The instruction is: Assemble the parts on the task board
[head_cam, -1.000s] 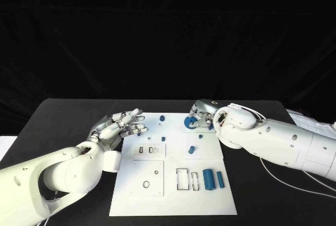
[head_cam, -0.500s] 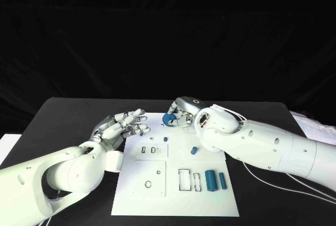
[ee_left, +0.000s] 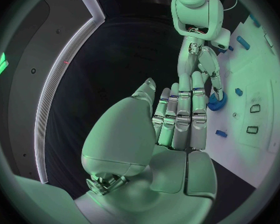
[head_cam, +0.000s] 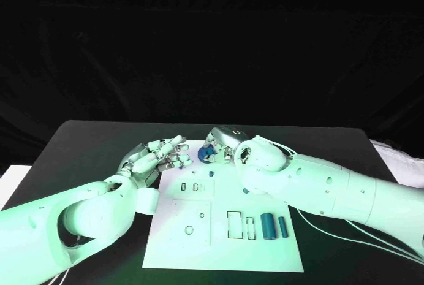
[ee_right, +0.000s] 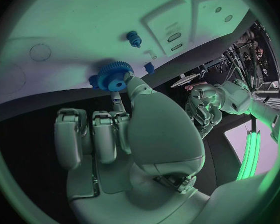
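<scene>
Still pretty early in the job, judging by the layout. Right hand point(head_cam: 223, 149) hovered over the far end of the task board point(head_cam: 225, 248), near the far edge of the counter point(head_cam: 88, 144), pinching a blue gear point(ee_right: 111, 76) at the fingertips. Left hand point(head_cam: 157, 157) sat just beside it by the board's far left corner, fingers spread apart, nothing in it.

Left to do, as far as visible: two blue cylinders point(head_cam: 275, 227) lay loose side by side toward the board's near right, next to a pair of unfilled rectangular slots point(head_cam: 238, 225). Another small blue piece point(head_cam: 246, 190) sat mid-board, and a blue peg point(ee_right: 134, 38) stood on the board close to the gear. Several cut-outs unfilled, so most of the assembly looked undone.

Gear orientation: flat disc with the centre hole facing the right wrist camera, teeth around the rim. Exact tilt relative to the board, hard to call. Cylinders' long axes ran roughly near-to-far along the board.
</scene>
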{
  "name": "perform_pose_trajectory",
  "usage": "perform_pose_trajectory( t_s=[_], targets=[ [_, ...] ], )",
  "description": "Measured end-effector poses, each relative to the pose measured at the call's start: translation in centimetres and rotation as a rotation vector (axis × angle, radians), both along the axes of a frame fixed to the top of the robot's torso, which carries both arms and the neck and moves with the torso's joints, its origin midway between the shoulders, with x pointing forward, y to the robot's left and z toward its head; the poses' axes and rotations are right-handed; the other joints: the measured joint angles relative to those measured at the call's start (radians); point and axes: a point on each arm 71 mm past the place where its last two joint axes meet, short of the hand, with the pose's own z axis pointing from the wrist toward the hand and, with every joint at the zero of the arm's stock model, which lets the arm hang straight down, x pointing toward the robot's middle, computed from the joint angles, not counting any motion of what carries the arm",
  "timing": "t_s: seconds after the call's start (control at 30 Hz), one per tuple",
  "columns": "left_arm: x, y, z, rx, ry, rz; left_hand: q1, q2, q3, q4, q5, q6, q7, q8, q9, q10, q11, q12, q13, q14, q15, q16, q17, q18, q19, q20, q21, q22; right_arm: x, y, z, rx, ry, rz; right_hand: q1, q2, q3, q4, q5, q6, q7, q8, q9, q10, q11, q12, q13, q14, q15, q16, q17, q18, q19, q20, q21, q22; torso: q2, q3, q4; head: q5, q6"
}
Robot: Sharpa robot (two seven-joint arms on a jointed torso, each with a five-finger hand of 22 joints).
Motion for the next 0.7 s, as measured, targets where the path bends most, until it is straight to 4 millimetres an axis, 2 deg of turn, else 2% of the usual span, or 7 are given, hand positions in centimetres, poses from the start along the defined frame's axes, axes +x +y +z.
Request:
perform_pose_trajectory(
  t_s=[0.33, 0.43, 0.47, 0.53, 0.67, 0.7],
  targets=[
    [0.0, 0.0, 0.0, 0.001, 0.001, 0.001, 0.0, 0.0, 0.0, 0.0, 0.0, 0.0, 0.0, 0.0, 0.0, 0.0, 0.0, 0.0, 0.0, 0.0, 0.0, 0.0, 0.0, 0.0, 0.0, 0.0, 0.0, 0.0, 0.3, 0.0, -0.5, -0.018, 0.003, -0.008, -0.031, -0.03, 0.003, -0.002, 0.0, 0.01, -0.006, -0.025, 0.001, 0.0, 0.0, -0.011, 0.0, 0.0, 0.0, 0.0, 0.0, 0.0, 0.0, 0.0, 0.0, 0.0, 0.0, 0.0011, -0.0022, 0.001, -0.004],
    [0.0, 0.1, 0.0, 0.001, 0.001, 0.001, 0.0, 0.0, 0.0, 0.0, 0.0, 0.0, 0.0, 0.0, 0.0, 0.0, 0.0, 0.0, 0.0, 0.0, 0.0, 0.0, 0.0, 0.0, 0.0, 0.0, 0.0, 0.0, 0.4, -0.1, -0.6, -0.021, 0.002, -0.01, -0.052, -0.033, 0.004, -0.001, -0.003, -0.009, 0.0, -0.037, 0.003, 0.002, 0.003, -0.019, 0.0, 0.0, 0.0, 0.0, 0.0, 0.0, 0.004, 0.004, 0.0, 0.0, 0.0, 0.0013, -0.0023, 0.001, -0.004],
    [0.0, 0.1, 0.0, 0.001, 0.001, 0.001, 0.0, 0.0, 0.0, 0.0, 0.0, 0.0, 0.0, 0.0, 0.0, 0.0, 0.0, 0.0, 0.0, 0.0, 0.0, 0.0, 0.0, 0.0, 0.0, 0.0, 0.0, 0.0, 0.4, -0.1, -0.7, -0.022, 0.003, -0.011, -0.065, -0.041, 0.002, 0.001, -0.014, -0.029, 0.006, -0.044, 0.004, 0.0, 0.011, -0.025, 0.0, 0.001, 0.002, 0.0, 0.0, 0.0, 0.004, 0.004, 0.0, 0.001, 0.001, 0.0012, -0.0026, 0.0, -0.004],
    [0.0, 0.1, 0.0, 0.001, 0.001, 0.001, 0.0, 0.0, 0.0, 0.0, 0.0, 0.0, 0.0, 0.0, 0.0, 0.0, 0.0, 0.0, 0.0, 0.0, 0.0, 0.0, 0.0, 0.0, 0.0, 0.0, 0.0, 0.0, 0.4, -0.2, -0.8, -0.024, 0.005, -0.012, -0.078, -0.054, -0.009, 0.012, -0.026, -0.053, 0.011, -0.048, 0.0, 0.0, 0.015, -0.034, 0.0, 0.0, 0.011, 0.0, 0.0, 0.0, 0.001, 0.007, 0.0, 0.001, 0.001, 0.0013, -0.0029, 0.0, -0.004],
    [0.0, 0.1, 0.0, 0.001, 0.001, 0.001, 0.0, 0.0, 0.0, 0.0, 0.0, 0.0, 0.0, 0.0, 0.0, 0.0, 0.0, 0.0, 0.0, 0.0, 0.0, 0.0, 0.0, 0.0, 0.0, 0.0, 0.0, 0.0, 0.4, -0.3, -1.1, -0.027, 0.011, -0.016, -0.111, -0.087, -0.046, 0.042, -0.062, -0.092, 0.02, -0.048, -0.003, 0.0, 0.022, -0.047, 0.0, 0.0, 0.018, 0.0, 0.0, 0.001, -0.002, 0.016, 0.0, 0.001, 0.001, 0.0014, -0.0029, -0.001, -0.005],
    [0.0, 0.1, 0.0, 0.001, 0.001, 0.0, 0.0, 0.0, 0.0, 0.0, 0.0, 0.0, 0.0, 0.0, 0.0, 0.0, 0.0, 0.0, 0.0, 0.0, 0.0, 0.0, 0.0, 0.0, 0.0, 0.0, 0.0, 0.0, 0.4, -0.3, -1.1, -0.026, 0.012, -0.016, -0.124, -0.088, -0.058, 0.055, -0.065, -0.095, 0.023, -0.048, -0.003, 0.002, 0.023, -0.047, 0.0, 0.0, 0.018, 0.0, 0.0, 0.001, -0.002, 0.017, 0.0, 0.001, 0.001, 0.0014, -0.0029, -0.002, -0.005]
  ],
)
